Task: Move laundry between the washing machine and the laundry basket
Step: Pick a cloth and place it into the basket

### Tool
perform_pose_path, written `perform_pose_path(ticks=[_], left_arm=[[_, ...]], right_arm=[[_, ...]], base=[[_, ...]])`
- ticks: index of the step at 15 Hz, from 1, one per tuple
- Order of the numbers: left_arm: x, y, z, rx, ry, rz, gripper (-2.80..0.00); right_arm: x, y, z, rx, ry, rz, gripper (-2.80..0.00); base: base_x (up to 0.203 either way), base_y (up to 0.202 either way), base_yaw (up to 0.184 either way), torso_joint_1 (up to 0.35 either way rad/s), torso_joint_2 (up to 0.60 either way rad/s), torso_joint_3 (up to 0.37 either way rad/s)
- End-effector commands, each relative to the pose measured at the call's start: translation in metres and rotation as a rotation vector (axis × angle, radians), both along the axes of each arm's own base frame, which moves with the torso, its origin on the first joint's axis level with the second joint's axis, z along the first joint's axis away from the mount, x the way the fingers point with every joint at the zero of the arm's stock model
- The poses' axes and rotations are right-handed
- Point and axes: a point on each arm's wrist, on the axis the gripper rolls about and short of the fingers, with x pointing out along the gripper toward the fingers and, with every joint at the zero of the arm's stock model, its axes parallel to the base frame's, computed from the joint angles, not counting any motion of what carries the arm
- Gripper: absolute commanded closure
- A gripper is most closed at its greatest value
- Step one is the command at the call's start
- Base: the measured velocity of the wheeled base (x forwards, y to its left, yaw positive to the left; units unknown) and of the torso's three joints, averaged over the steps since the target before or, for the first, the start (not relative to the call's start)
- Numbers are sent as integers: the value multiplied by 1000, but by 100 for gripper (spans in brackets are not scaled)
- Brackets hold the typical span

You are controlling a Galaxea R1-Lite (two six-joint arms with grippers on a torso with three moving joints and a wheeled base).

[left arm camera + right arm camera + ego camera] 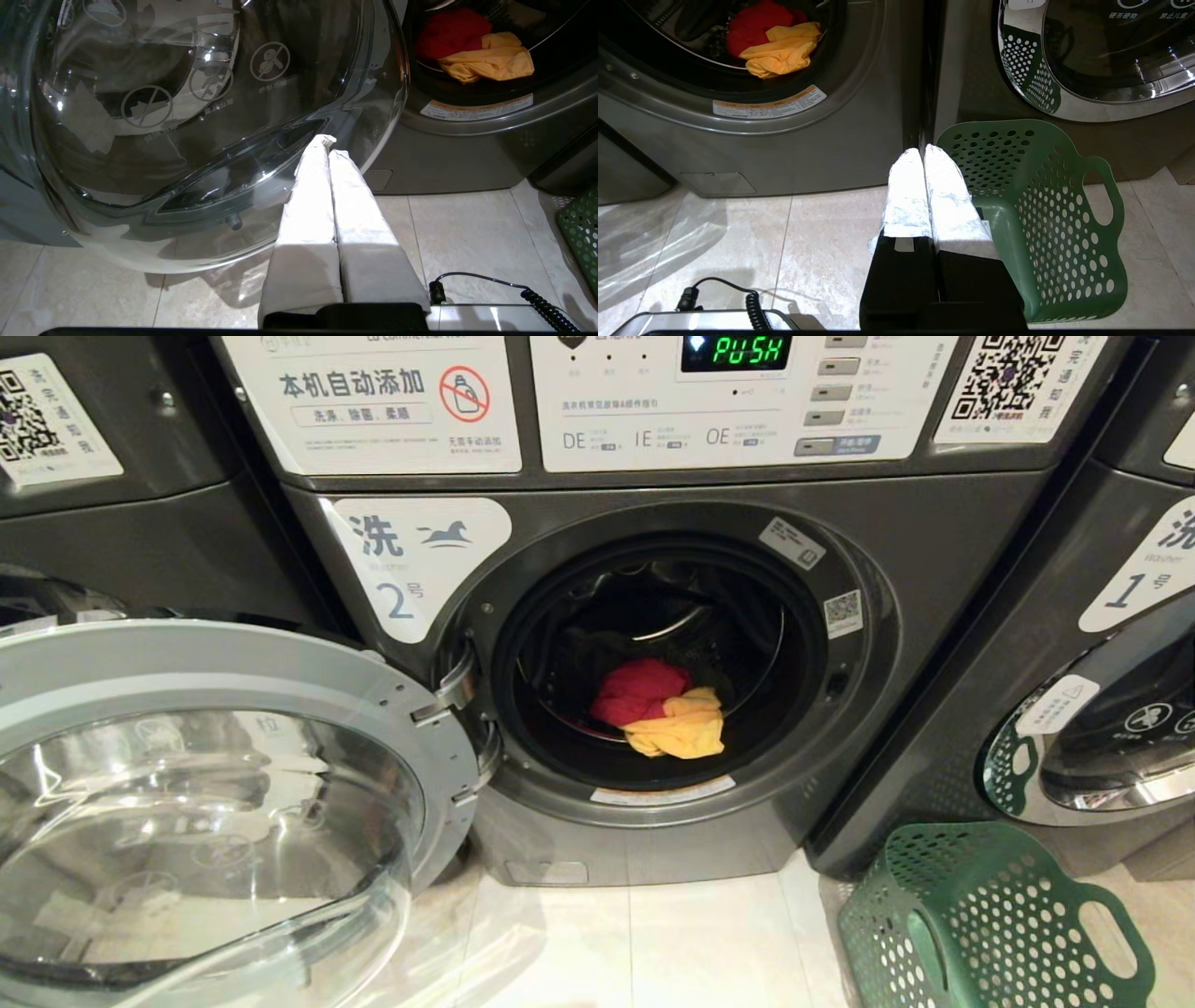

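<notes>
Start of the unloading step, as I read it from the operator's seat. The washer, marked 2, stands with its door swung fully out to the robot's left, so the drum mouth is unobstructed. Inside, at the front of the drum floor, lie the red garment and the yellow garment, touching, the yellow one nearer the opening and partly over the red; I see no grey-green piece from here, and the dark back of the drum hides whatever else may be there. The basket sits on the tiled floor just to the right of the washer, in front of the closed machine marked 1, and looks empty in the right wrist view: I judge it is placed there so that a garment needs only a short swing from drum to basket.

Both arms are parked low and out of the head view. The left gripper is clenched on nothing, pointing toward the lower edge of the open door. The right gripper is likewise clenched and empty, just beside the basket's near rim. Nothing has been moved yet; the yellow garment seems the easier first pick.
</notes>
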Motion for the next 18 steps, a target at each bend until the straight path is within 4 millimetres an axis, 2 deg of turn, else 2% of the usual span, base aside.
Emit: perform_pose_path(ticks=[1, 18], left_arm=[[0, 0, 0, 0, 1, 0, 0], [0, 0, 0, -2, 1, 1, 0]], right_arm=[[0, 0, 0, 1, 1, 0, 0], [0, 0, 0, 1, 1, 0, 0]], base=[[0, 0, 0, 0, 0, 0], [0, 0, 0, 0, 0, 0]])
